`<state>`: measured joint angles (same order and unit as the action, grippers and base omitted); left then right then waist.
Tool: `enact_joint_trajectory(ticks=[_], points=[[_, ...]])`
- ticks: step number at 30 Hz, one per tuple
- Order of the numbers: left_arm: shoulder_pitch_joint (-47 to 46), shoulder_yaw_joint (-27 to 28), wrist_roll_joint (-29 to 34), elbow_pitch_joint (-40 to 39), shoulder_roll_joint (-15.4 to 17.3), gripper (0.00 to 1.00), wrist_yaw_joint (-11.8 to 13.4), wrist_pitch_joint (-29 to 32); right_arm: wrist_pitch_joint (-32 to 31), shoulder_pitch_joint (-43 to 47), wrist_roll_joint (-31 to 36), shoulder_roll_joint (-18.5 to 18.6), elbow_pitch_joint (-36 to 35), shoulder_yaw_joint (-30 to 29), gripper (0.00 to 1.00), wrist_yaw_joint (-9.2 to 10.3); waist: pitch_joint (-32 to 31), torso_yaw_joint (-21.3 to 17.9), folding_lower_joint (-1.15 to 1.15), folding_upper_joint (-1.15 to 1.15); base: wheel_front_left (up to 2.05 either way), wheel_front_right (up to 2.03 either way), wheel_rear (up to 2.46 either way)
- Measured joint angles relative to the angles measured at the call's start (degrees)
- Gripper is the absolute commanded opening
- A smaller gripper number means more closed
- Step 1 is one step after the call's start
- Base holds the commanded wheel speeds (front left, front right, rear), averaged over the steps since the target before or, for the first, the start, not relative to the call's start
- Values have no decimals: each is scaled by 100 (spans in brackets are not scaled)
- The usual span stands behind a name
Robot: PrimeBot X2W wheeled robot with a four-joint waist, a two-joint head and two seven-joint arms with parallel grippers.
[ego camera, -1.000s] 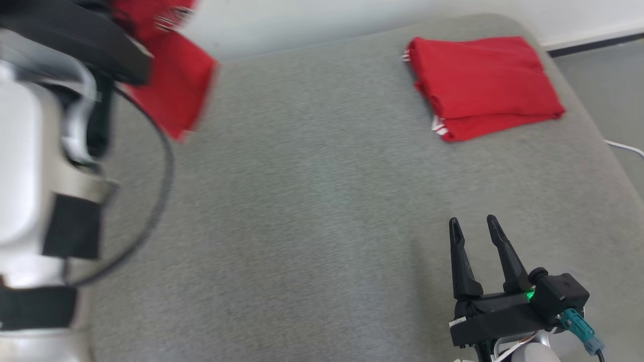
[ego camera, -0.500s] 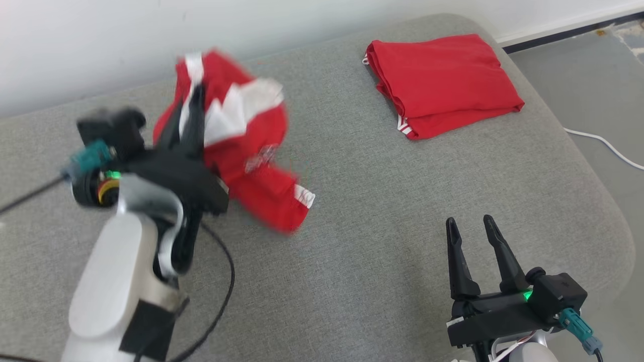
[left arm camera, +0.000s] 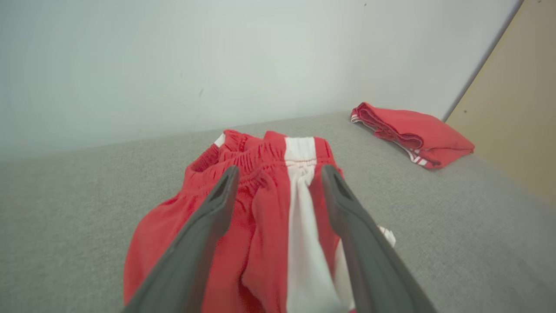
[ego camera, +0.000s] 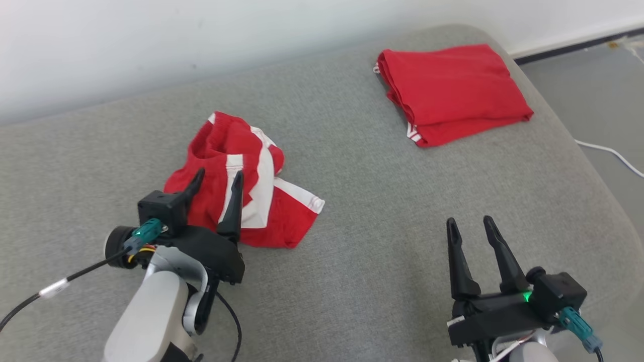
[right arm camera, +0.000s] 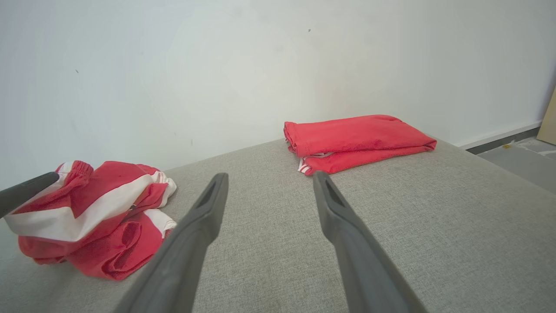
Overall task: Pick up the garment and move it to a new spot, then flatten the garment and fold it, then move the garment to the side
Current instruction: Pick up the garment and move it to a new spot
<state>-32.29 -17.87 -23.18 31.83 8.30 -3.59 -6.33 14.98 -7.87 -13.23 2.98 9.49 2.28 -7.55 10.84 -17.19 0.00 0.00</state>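
1. The garment (ego camera: pixel 226 143), a pair of red sports shorts with white side stripes, lies in a loose crumpled heap on a grey cushion (ego camera: pixel 352 226). It sits directly under and just ahead of the left pincer (ego camera: pixel 219 173).
2. It looks like a soft, light knit with no stiffness. Lifted, it would likely sag and trail, and its bunched layers could come up together. It seems neither fragile nor slippery, and the woven cushion should give it some drag.
3. The gathered elastic waistband (left arm camera: pixel 256 158), at the far end of the heap just beyond the left fingertips, looks like the thickest and firmest part. Pinching it at its two ends, one pincer each, would probably let the legs hang straight for flattening. A white-edged leg hem (ego camera: pixel 307 201) juts out to the right of the left pincer and offers a second hold.
4. The left pincer is spread wide and grips nothing. In the left wrist view its fingers sit either side of a white stripe (left arm camera: pixel 304 217). Whether the tips rest on the cloth cannot be told.
5. The right pincer (ego camera: pixel 470 221) is also spread wide and empty, above bare cushion. The heap lies well apart on its left.
6. A second red garment (ego camera: pixel 453 90), neatly folded, lies well beyond the right pincer, near the cushion's far edge.
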Motion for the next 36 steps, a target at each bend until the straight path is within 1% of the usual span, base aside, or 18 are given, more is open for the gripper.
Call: enact_joint_trajectory(ticks=[4, 7, 9, 12, 13, 19, 21, 27, 30, 33, 36], points=[[-54, 59, -5, -49, 23, 100, -53, -520, 0, 126, -10, 0, -18, -94, 100, 0, -162, 125, 0, 0, 0, 0, 0], [-25, 93, 38, -180, 105, 100, -54, -689, 0, 213, 29, -1, -30, -127, 100, 0, -301, 254, 0, 0, 0, 0, 0], [89, 159, 53, -283, 215, 100, -35, -751, 0, 252, 71, -1, -35, -160, 100, 0, -395, 351, 0, 0, 0, 0, 0], [354, 299, 101, -520, 390, 100, 25, -816, 0, 349, 121, -3, -64, -247, 100, 0, -524, 515, 0, 0, 0, 0, 0], [547, 392, 142, -740, 494, 100, 60, -838, 0, 439, 126, -1, -86, -299, 100, 0, -598, 638, 0, -1, 0, 0, 0], [1355, 838, 142, -1593, 721, 100, 67, -866, 0, 589, 115, -3, -110, -294, 100, 0, -790, 982, -1, -1, 0, 0, 0], [1669, 959, 183, -1836, 767, 100, 115, -870, 0, 619, 118, -3, -112, -283, 100, 0, -851, 1072, -1, 0, 0, 0, 0], [2468, 1267, 370, -2490, 756, 100, 258, -870, 0, 686, 216, -3, -120, -264, 100, 0, -993, 1260, -1, -1, 0, 0, 0], [2787, 1452, 404, -2792, 641, 100, 266, -870, 0, 703, 235, -3, -122, -261, 100, 0, -1027, 1319, -1, -1, 0, 0, 0], [3122, 1535, 584, -2904, 554, 100, 264, -870, 0, 742, 242, -2, -125, -268, 100, 0, -1045, 1362, -1, 0, 0, 0, 0], [3332, 1670, 611, -2991, 401, 100, 303, -870, 0, 792, 257, -4, -121, -285, 100, 0, -1062, 1407, -1, 0, 0, 0, 0]])
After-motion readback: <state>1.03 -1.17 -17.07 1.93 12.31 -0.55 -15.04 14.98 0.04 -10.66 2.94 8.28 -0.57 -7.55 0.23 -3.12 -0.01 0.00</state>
